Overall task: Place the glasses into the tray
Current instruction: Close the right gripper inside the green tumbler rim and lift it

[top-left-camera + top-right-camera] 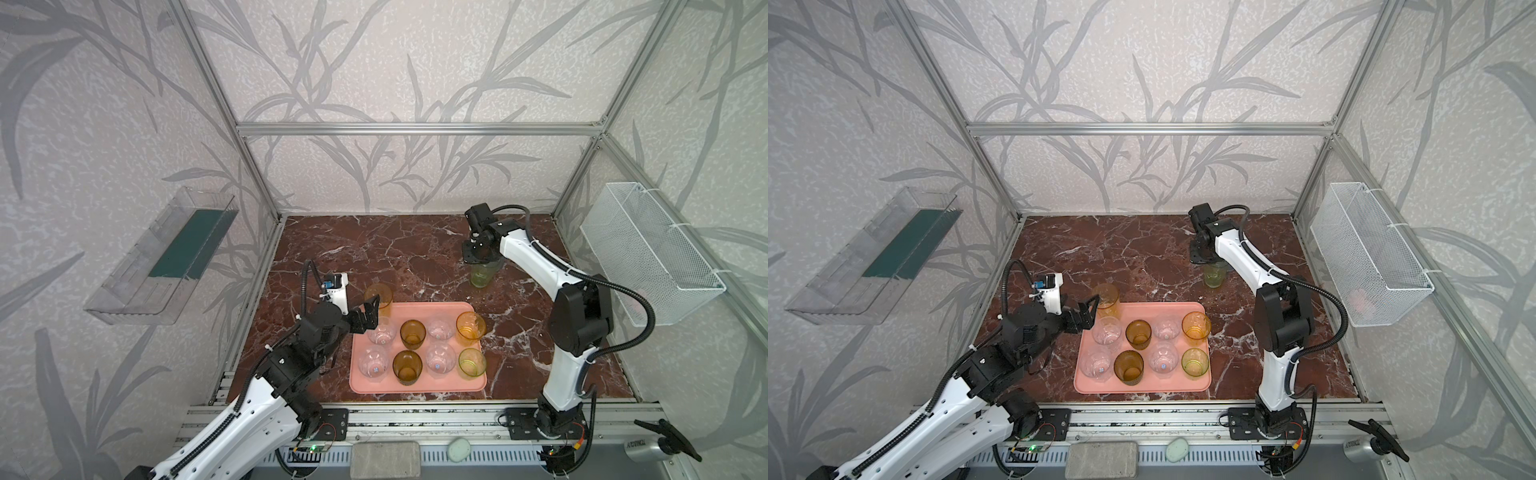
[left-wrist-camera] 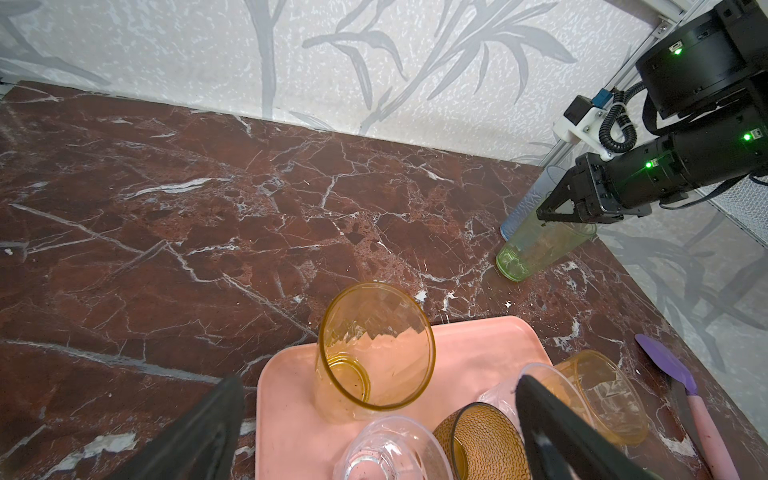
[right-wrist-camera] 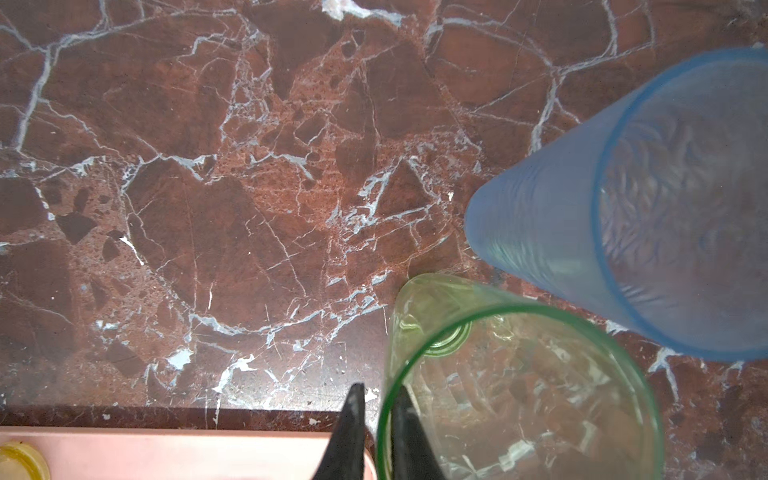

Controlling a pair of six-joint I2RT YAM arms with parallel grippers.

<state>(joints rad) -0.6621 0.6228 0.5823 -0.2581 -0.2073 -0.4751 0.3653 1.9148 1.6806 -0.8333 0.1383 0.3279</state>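
On the counter [image 1: 415, 257], at lower centre in both top views, lies the pink tray [image 1: 415, 386] with eight short glasses [image 1: 412, 332] and a tall yellow glass [image 1: 379, 294]. Above its upper right corner stands the green glass [image 1: 482, 275], the right tool [image 3: 379, 388] closing on its rim. The left tool [image 2: 379, 380] stands wide apart.

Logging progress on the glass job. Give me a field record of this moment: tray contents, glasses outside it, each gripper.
pink tray: holds nine: four clear glasses, two amber glasses, orange glass, yellow-green glass, tall yellow glass at its far left corner
outside tray: tall green glass and tall blue glass, upright, side by side on the marble table
left gripper: open, empty, over the tray's far left part
right gripper: closing on the tall green glass's rim, one finger inside, one outside
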